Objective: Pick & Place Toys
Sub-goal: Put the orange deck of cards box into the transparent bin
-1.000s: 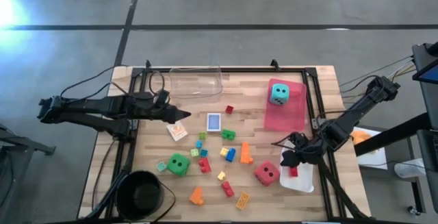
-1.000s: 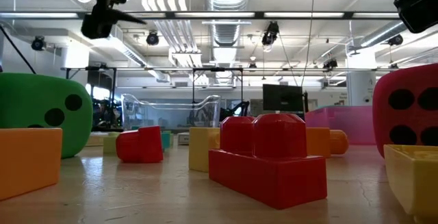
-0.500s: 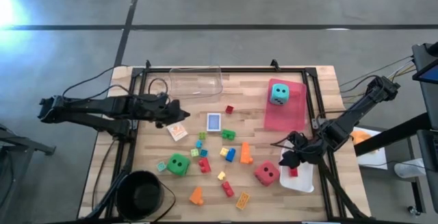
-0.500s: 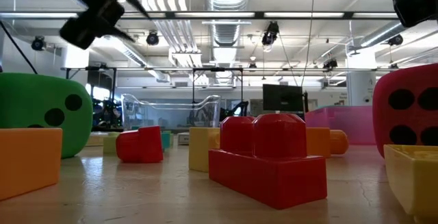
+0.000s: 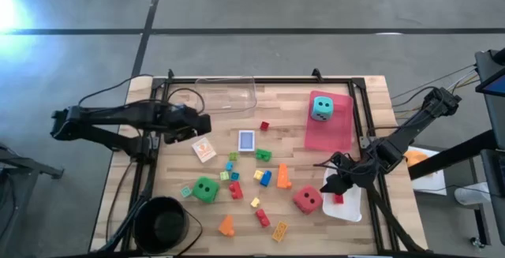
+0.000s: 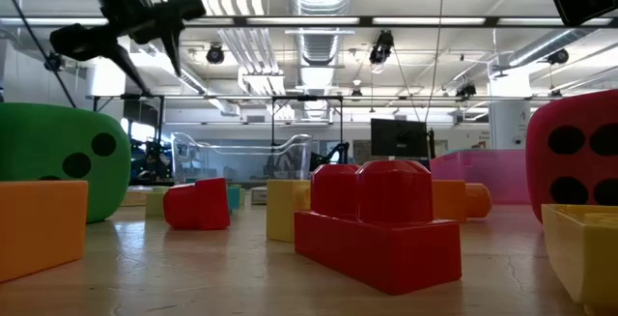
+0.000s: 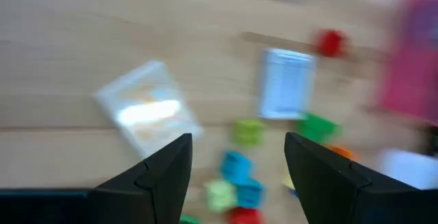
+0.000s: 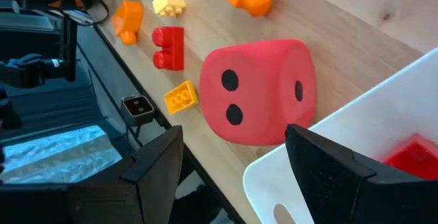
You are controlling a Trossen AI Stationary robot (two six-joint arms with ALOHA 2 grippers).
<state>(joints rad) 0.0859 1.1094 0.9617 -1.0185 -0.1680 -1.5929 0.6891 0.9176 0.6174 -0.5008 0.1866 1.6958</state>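
done: I saw teal die on pink tray, red brick in white tray.
left: most bricks, green die, red die lay loose.
grippers: left gripper, right gripper both apart, empty.

A red brick sits front and centre on the wooden table, with a green die at the left edge and a red die at the right. At upper left the left gripper hangs high above the bricks, and a smaller red brick lies left of centre.
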